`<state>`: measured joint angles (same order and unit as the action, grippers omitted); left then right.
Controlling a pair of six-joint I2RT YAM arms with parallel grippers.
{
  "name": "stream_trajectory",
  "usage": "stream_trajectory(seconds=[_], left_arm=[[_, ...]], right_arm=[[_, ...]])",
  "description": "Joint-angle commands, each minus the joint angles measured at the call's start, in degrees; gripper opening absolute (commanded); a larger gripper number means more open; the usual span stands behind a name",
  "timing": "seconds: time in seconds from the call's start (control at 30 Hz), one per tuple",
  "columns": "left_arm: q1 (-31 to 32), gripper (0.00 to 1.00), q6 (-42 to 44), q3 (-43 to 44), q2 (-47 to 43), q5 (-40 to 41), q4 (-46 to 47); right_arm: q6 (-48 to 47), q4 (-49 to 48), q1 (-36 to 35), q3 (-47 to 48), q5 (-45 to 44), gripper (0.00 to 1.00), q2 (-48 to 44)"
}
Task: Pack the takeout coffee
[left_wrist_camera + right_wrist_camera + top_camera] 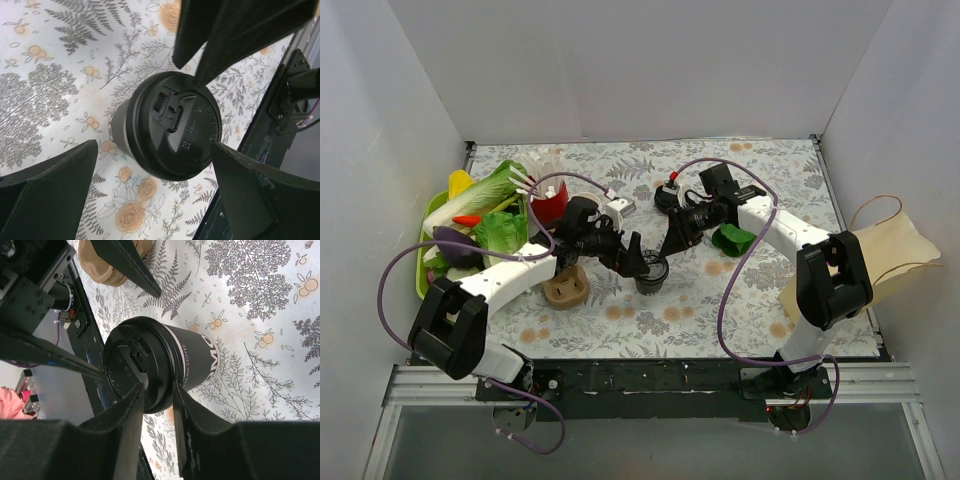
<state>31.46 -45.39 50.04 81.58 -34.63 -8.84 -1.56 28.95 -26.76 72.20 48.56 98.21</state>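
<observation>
My right tool (157,399) is opening at the lid rim of the takeout coffee (652,277), which stands mid-tabletop (790,170) toward the near edge, while my left tool (155,146) spreads wide around it; it looks light with crushable paper and a pop-off lid, so I'd rather grip the wall gently.

cup (172,132): upright, lidded, on floral cloth (50,60)
left gripper (154,145): we see jaws wide, flanking cup
right gripper (189,72): tips at lid rim

I'm getting bright, even, diffuse light from above; shadows on table (650,325) showing soft. Faint sheen sitting on takeout coffee (175,135) lid. My left fingers (50,195) rendering near-black and blurring close to lens; cloth print reading sharp in both wrist views.
</observation>
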Motion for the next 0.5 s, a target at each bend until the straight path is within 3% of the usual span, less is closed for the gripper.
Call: stream_trajectory(seconds=[0.0,0.07,0.27,0.47], left_arm=[[-3.06,0.98,-2.25,0.14,-4.41,2.73,-3.1],[-3.86,0.98,-2.69,-0.9,-5.55,0.45,-3.9],[-5.18,0.98,-12.17,-5.65,-6.43,-8.77,1.18],[-5.97,0.98,-19.11,-8.91,-5.03,-12.39,8.13]], right_arm=[[-3.17,0.67,-0.31,1.97,1.02,0.41,-2.15],[-4.41,1.02,-0.13,1.98,2.5,0.47,-2.41],[-2.66,-2.13,2.59,-0.31,14.08,0.91,-0.22],[-3.96,-2.5,2.95,-0.92,18.15,0.96,1.8]])
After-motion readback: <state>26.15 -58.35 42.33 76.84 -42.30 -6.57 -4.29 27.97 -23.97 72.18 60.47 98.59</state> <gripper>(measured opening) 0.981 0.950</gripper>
